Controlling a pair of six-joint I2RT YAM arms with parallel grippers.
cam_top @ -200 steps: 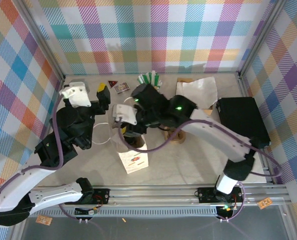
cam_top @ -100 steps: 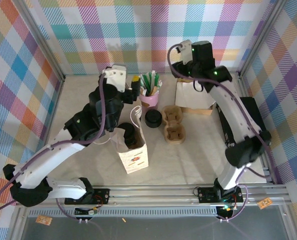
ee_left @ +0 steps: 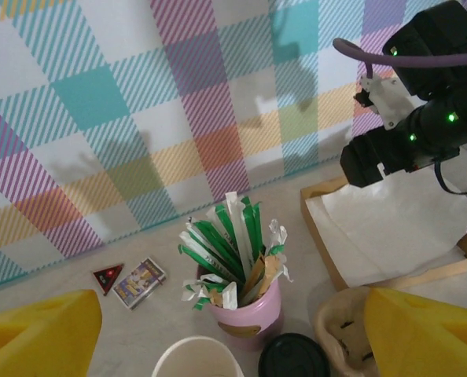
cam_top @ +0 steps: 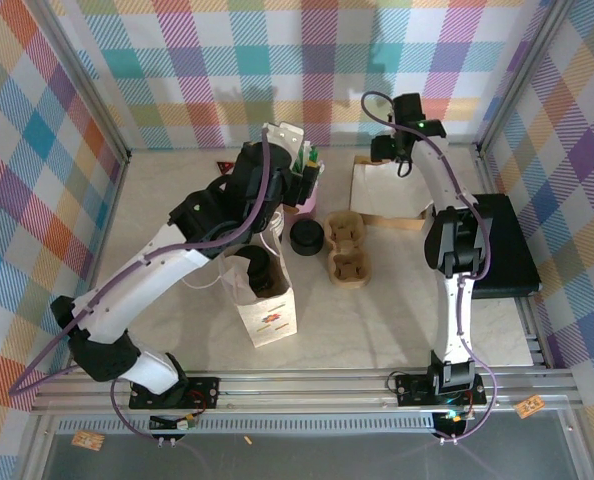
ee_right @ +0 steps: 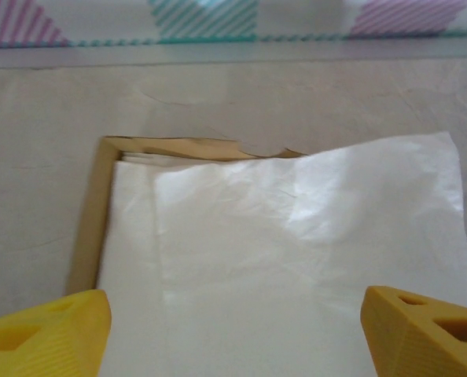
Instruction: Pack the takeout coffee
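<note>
Bright plaid walls close in a pale stone-look surface (cam_top: 397,310); the takeout coffee (cam_top: 260,270) stands inside an open paper bag (cam_top: 272,322), its black lid showing in the bag's mouth, on the arm-base side of the left pincer (ee_left: 233,338) and apart from it. That pincer hangs with its yellow fingers (ee_left: 37,334) spread wide and nothing between them. Right beneath it, from the wrist view, stands a pink cup (ee_left: 245,314) stuffed with green-wrapped sticks (ee_left: 222,247); nearer its wrist sit the rim of a white paper cup (ee_left: 198,360) and a stack of black lids (cam_top: 305,236). By its right finger lies a brown pulp cup carrier (cam_top: 347,245); beyond its left finger, towards the back wall, a small printed packet (ee_left: 139,281) and a red triangle (ee_left: 108,275) lie flat. The right pincer (ee_right: 233,330) is far from the bag, up at the back of the surface; its jaws are wide apart too, holding nothing. Directly under it lies a shallow brown tray (ee_right: 88,228) lined with white paper (ee_right: 296,251). A black box (cam_top: 497,245) rests to that pincer's right, towards the bases.
</note>
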